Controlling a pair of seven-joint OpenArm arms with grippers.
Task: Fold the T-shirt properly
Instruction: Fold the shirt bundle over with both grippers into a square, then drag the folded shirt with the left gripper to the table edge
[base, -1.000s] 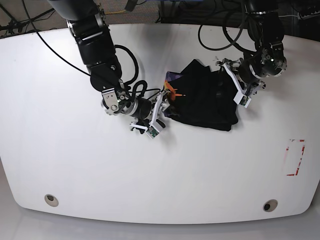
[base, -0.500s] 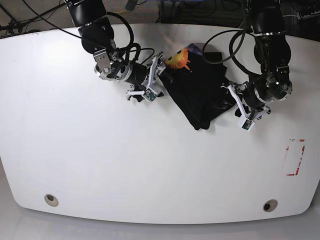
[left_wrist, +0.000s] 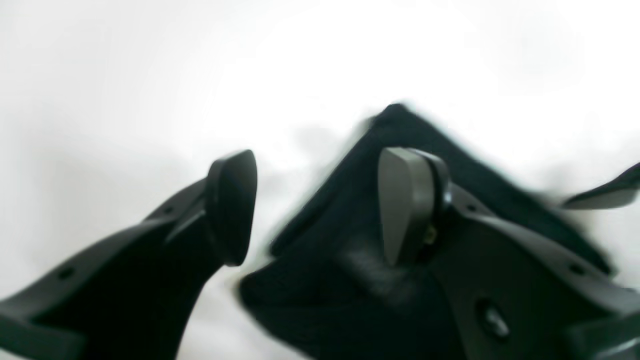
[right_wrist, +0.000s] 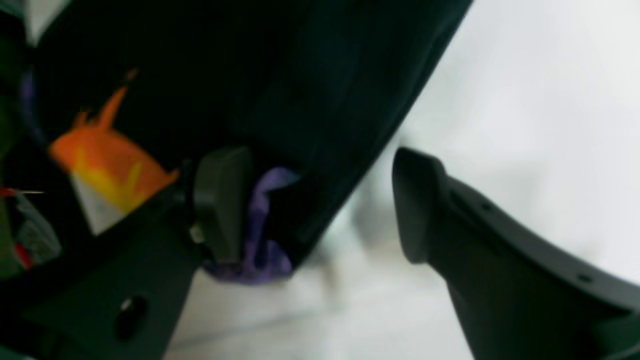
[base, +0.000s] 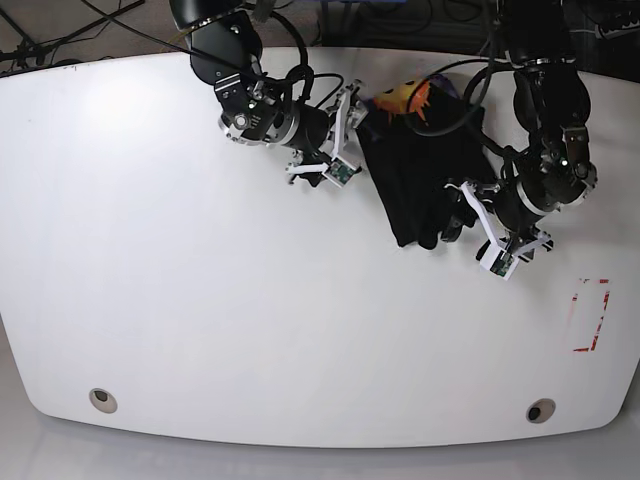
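A black T-shirt (base: 425, 175) lies bunched in the upper right of the white table (base: 200, 320) in the base view, its orange-and-yellow print (base: 403, 98) showing at the top edge. The right gripper (base: 352, 135) sits at the cloth's upper-left edge — jaws spread wide, one finger (right_wrist: 222, 200) against a purple fold (right_wrist: 265, 225), the other over bare table. The left gripper (base: 462, 215) rests at the shirt's lower-right corner — jaws part open, one pad (left_wrist: 400, 200) over the cloth, nothing pinched between them.
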